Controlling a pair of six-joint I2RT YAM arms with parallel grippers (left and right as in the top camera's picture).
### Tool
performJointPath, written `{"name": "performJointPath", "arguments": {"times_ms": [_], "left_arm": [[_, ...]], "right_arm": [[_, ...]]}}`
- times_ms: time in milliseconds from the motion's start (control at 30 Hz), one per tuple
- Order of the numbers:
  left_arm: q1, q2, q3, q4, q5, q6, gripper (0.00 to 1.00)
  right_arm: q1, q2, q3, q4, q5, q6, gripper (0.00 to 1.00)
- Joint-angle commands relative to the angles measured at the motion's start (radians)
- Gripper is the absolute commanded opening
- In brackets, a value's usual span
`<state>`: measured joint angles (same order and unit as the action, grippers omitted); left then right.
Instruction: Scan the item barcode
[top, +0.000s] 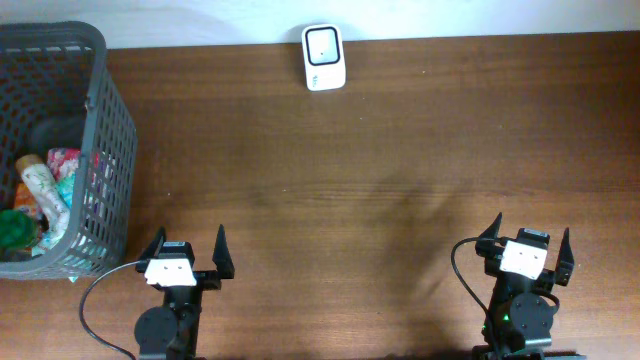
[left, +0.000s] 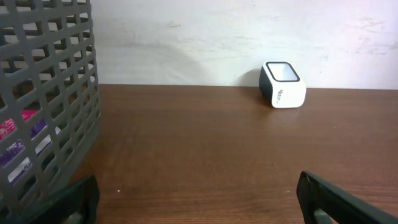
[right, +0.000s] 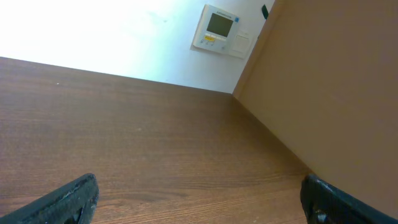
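A: where are the items (top: 45, 190)?
B: in grey basket (top: 112, 130), far left, just beside left gripper (top: 190, 240), jaws spread, empty
A: rest?
B: scanner (top: 324, 57) at back edge, well apart from both grippers; right gripper (top: 531, 232) spread too, empty

Left gripper (top: 190, 243): near edge of the table (top: 360, 200), left side. Jaws spread wide, holding nothing, tips pointing at the far edge. Right gripper (top: 531, 238): near edge, right side, likewise spread wide and holding nothing. Both arms sit low, seemingly folded back; the links are mostly cut off by the frame.
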<state>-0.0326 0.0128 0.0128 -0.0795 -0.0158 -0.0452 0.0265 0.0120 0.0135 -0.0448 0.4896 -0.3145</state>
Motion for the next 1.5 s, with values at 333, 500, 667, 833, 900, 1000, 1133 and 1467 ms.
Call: {"name": "performJointPath", "arguments": {"times_ms": [333,500,667,833,900,1000,1133,1467], "left_arm": [[-0.004,-0.006,-0.004,-0.005,0.001,0.016,0.99],[-0.004,-0.006,-0.004,-0.005,0.001,0.016,0.99],[-0.004,-0.006,-0.004,-0.005,0.001,0.016,0.99],[-0.004,-0.006,-0.003,-0.005,0.001,0.016,0.99],[-0.004,-0.006,-0.004,-0.005,0.001,0.016,0.99],[-0.004,-0.006,-0.004,-0.005,0.001,0.016,0.99],[-0.004,-0.006,-0.004,-0.005,0.001,0.016,0.99],[-0.004,-0.007,-0.003,0.057,0.314,0.008,0.99]], "right_arm": [[-0.006,-0.006,-0.008,-0.003,0.016,0.001,0.99],[-0.006,-0.006,-0.008,-0.003,0.016,0.001,0.99],[-0.006,-0.006,-0.008,-0.003,0.017,0.001,0.99],[-0.006,-0.006,-0.008,-0.003,0.017,0.001,0.99],[-0.006,-0.006,-0.008,-0.003,0.016,0.000,0.99],[-0.006,-0.006,-0.008,-0.003,0.016,0.001,0.99],[-0.006,-0.006,-0.008,-0.003,0.016,0.001,0.99],[-0.006,-0.006,-0.008,-0.003,0.016,0.001,0.99]]}}
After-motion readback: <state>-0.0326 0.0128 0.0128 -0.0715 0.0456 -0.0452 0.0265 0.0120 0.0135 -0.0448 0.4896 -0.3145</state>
